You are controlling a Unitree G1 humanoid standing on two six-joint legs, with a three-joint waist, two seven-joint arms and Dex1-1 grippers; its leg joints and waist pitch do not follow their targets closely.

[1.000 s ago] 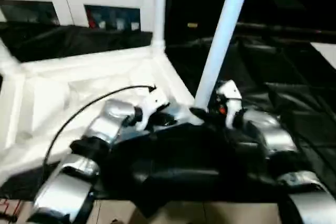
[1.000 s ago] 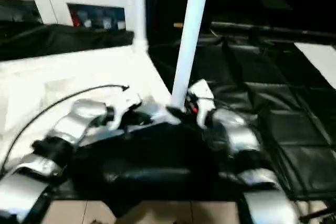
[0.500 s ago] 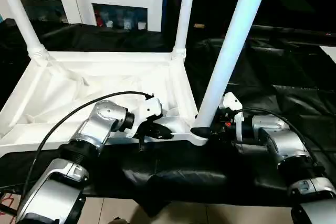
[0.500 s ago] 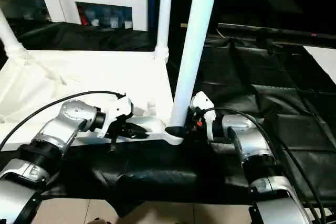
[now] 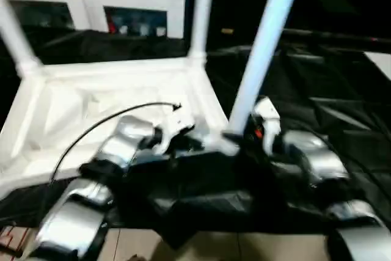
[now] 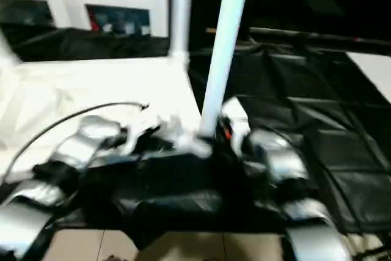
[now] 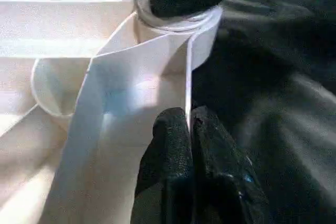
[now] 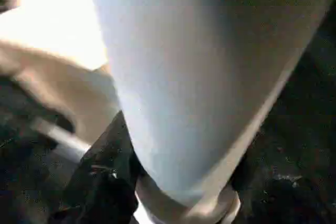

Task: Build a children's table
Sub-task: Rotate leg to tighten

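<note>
The children's table (image 5: 91, 102) lies upside down on a black sheet, white, with its ribbed underside facing up. Three legs stand upright in corner sockets: far left (image 5: 15, 35), far right (image 5: 200, 10) and near right (image 5: 263, 47). My left gripper (image 7: 189, 129) is shut on the thin rim wall (image 7: 188, 77) just beside the near-right corner socket (image 7: 178, 22). My right gripper (image 8: 178, 182) is closed around the base of the near-right leg (image 8: 189, 77), with a black finger (image 8: 105, 182) on each side. In the head view both grippers meet at that corner (image 5: 229, 142).
A white cabinet with glass doors (image 5: 122, 4) stands behind the table. The black sheet (image 5: 330, 90) stretches away to the right. A black cable (image 5: 91, 129) loops over my left forearm. Pale floor (image 5: 201, 249) shows at the near edge.
The head view has swung and blurred. Both grippers stay at the same near-right corner. The table and its legs have shifted and turned slightly.
</note>
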